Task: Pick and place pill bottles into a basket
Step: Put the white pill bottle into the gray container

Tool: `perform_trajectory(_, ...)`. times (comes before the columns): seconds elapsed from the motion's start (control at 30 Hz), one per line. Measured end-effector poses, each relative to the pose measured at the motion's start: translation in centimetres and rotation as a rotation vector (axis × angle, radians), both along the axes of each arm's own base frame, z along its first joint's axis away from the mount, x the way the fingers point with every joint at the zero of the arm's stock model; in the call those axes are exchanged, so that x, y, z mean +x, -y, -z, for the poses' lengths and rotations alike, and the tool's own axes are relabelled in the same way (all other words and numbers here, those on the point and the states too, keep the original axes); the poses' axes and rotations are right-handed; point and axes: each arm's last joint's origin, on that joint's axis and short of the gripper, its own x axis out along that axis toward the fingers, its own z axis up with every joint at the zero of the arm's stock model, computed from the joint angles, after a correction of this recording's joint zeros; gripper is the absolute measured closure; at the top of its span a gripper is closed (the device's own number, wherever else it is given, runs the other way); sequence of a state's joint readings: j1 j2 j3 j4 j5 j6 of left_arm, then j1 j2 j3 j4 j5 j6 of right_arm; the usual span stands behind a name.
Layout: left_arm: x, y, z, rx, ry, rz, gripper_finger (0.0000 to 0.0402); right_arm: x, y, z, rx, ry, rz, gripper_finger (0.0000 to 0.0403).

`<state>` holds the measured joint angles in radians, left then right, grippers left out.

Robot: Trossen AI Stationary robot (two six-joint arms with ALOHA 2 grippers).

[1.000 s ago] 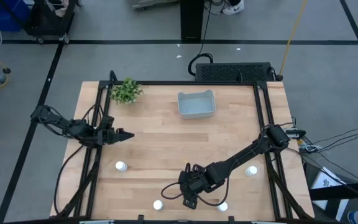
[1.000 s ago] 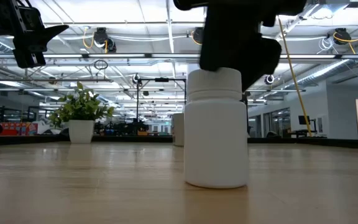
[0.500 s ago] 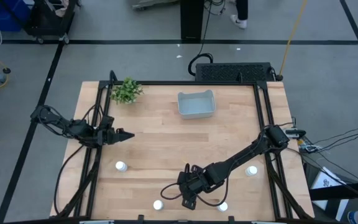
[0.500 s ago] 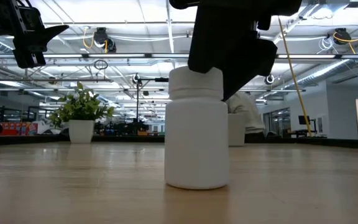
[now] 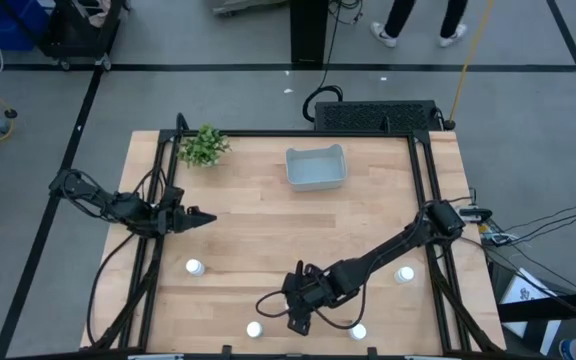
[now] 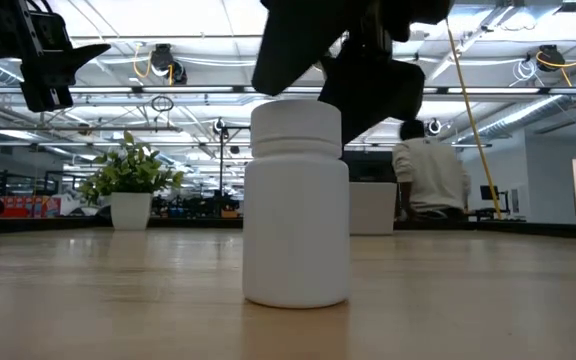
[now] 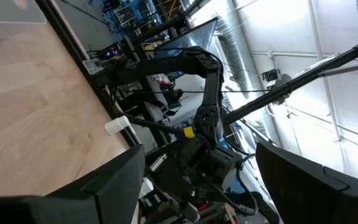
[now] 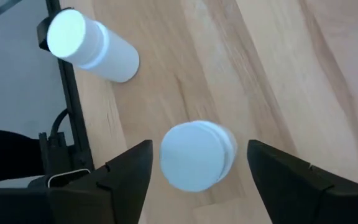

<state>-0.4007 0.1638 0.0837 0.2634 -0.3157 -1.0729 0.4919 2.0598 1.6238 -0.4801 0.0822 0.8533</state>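
A white pill bottle [image 6: 296,200] stands upright on its base near the table's near edge. Its cap [image 8: 194,155] shows between the open fingers of my right gripper [image 5: 298,306], which hangs over it and hides it in the high view. Other bottles stand at the near left [image 5: 195,267], near middle [image 5: 254,329], beside it to the right [image 5: 359,332] and near right [image 5: 405,274]. The pale grey-blue basket [image 5: 316,167] sits at the far middle. My left gripper [image 5: 193,217] is open and empty, above the table's left side. My right gripper comes at the bottle from above, pointing down, with one finger on each side of the cap. In the low view the finger on the table's right side [image 6: 383,100] stands close against the cap. I cannot tell whether it touches.
A small green plant [image 5: 204,146] in a white pot stands at the far left corner. A black frame [image 5: 158,250] runs along the table's sides. A person [image 6: 428,175] stands in the room behind the table.
My right gripper has moved toward the table's left edge and slightly toward the near edge. The bottle between its fingers has slid along the table toward the left, staying upright. A person has walked into view behind the table.
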Motion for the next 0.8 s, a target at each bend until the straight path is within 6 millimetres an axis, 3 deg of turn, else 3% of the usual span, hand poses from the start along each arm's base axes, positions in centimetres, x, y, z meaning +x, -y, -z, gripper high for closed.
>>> perform_trajectory(0.8, 0.0, 0.0, 0.02, 0.005, -0.001, -0.001, 0.0092, 0.58, 0.41, -0.22, -0.018, 0.048, -0.047, 0.0135)
